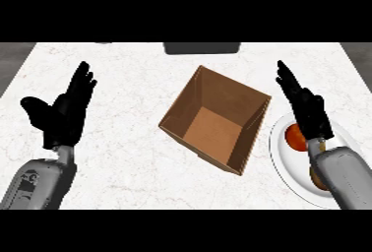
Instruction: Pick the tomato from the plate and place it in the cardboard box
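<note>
Kitchen, white marbled counter [138, 177], plate [285, 170] with tomato [295, 138], cardboard box [215, 118]

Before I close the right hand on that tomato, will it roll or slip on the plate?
Probably. The tomato looks round and smooth, so a nudge could send it rolling across the shallow white plate. Its glossy skin may slip between fingers. The right hand hangs over it, open, partly hiding it, so its exact shape is uncertain.

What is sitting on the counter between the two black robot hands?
In the head view, the open cardboard box lies between the left robot hand and the right robot hand, with bare white counter around it.
</note>
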`<state>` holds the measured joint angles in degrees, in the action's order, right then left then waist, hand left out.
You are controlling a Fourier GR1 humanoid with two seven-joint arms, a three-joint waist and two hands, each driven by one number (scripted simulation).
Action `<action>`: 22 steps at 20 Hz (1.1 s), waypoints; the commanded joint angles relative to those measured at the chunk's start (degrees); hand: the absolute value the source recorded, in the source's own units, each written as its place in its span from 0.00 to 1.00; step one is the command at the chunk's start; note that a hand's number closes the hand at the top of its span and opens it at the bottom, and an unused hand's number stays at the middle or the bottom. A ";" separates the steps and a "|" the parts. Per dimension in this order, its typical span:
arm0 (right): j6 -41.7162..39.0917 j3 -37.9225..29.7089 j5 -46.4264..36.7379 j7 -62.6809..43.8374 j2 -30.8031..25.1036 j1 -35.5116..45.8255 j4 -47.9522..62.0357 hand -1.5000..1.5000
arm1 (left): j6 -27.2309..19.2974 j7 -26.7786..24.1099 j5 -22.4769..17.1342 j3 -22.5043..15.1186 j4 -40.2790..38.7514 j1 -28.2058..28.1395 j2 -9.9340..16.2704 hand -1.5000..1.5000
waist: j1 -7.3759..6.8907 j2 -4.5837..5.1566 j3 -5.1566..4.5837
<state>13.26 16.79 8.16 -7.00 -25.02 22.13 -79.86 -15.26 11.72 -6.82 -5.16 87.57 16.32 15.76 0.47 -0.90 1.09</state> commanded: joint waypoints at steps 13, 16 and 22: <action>22.93 -37.12 21.61 2.90 9.42 -6.32 15.93 0.00 | 1.70 -6.01 6.91 -2.71 -1.67 -13.48 5.00 0.50 | -0.65 1.05 -0.96; 11.99 -36.88 20.69 9.12 6.37 -9.50 19.31 0.00 | 3.97 -6.53 6.91 -1.26 2.54 -18.35 5.64 0.50 | -0.81 0.90 -1.05; -5.08 -25.90 15.16 -7.37 -10.75 -14.93 15.73 0.00 | 3.17 -7.44 6.52 -0.66 0.00 -16.82 5.15 0.50 | -0.35 0.80 -1.19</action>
<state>16.84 -13.07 25.41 -8.84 -28.38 9.75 -63.50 -12.53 5.12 0.24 -6.63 87.89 0.16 20.76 0.06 0.03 0.00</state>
